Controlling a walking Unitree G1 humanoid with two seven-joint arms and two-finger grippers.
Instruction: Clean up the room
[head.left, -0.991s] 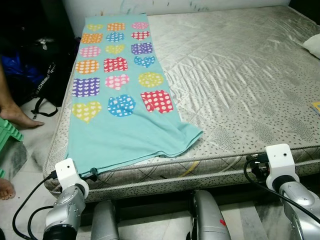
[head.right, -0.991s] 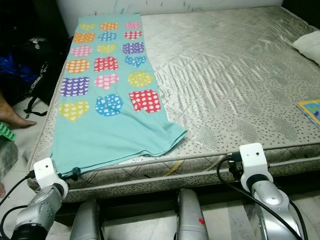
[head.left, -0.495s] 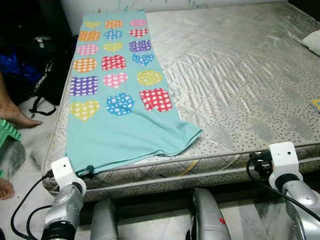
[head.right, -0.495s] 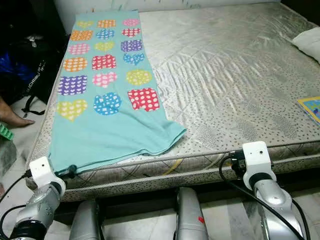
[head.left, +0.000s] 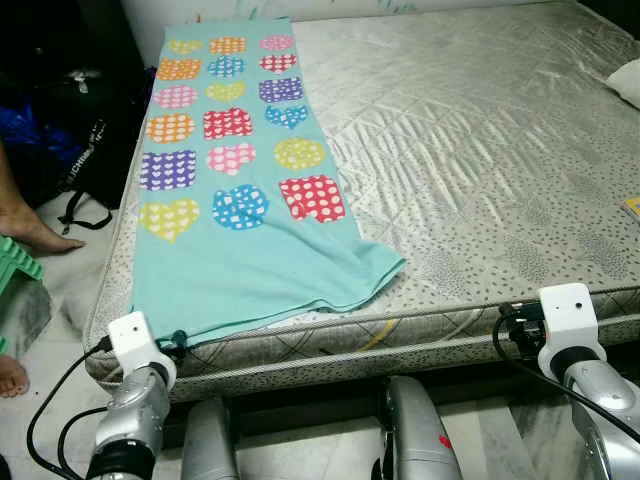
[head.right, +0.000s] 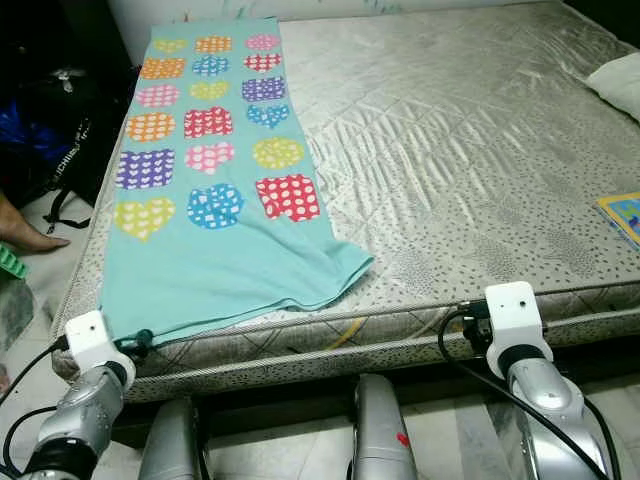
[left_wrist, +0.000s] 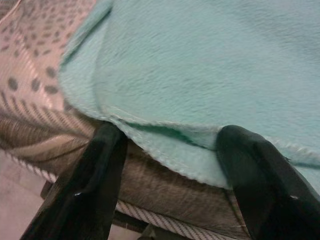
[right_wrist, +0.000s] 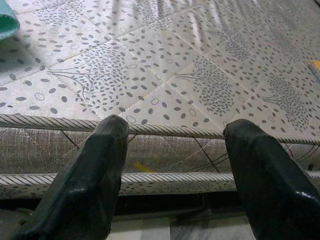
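Bed: bare quilted mattress (head.left: 470, 150) with a dotted grey pattern, directly ahead of both jaws.
Blanket: teal blanket (head.left: 240, 190) printed with rows of coloured hearts, spread flat along the mattress's left side; its near hem hangs over the mattress edge at the left jaws.
Left jaws: left gripper (left_wrist: 170, 150) is released, fingers spread wide, one on each side of the blanket's folded hem, tips at the mattress edge just under the cloth.
Right jaws: right gripper (right_wrist: 172, 150) is released, fingers apart, facing the mattress's piped edge, well apart from the blanket.
Beside the bed: a black bag (head.left: 85, 150) and a person's bare foot (head.left: 35, 232) on the floor, beyond the left jaws.
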